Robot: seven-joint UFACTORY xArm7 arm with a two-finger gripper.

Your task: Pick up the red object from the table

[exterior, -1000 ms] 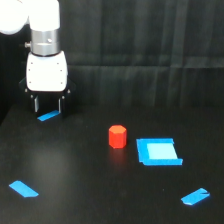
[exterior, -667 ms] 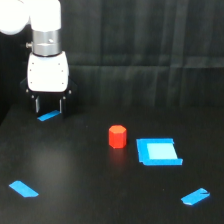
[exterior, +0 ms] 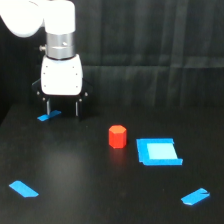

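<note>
The red object [exterior: 117, 136] is a small stubby red-orange hexagonal block standing on the black table [exterior: 75, 175] near the middle of the exterior view. My gripper [exterior: 63, 108] hangs from the white arm to the upper left of the block, well apart from it. Its two dark fingers point down, spread apart with nothing between them, close above the table.
A flat blue square piece [exterior: 158, 151] lies just to the exterior view's right of the red block. Blue tape strips lie behind the gripper [exterior: 48, 116], at the lower left [exterior: 23, 189] and at the lower right [exterior: 195, 196]. A dark curtain backs the table.
The arm and gripper have shifted a little toward the exterior view's right, closer to the red block. The block and blue pieces have not moved.
</note>
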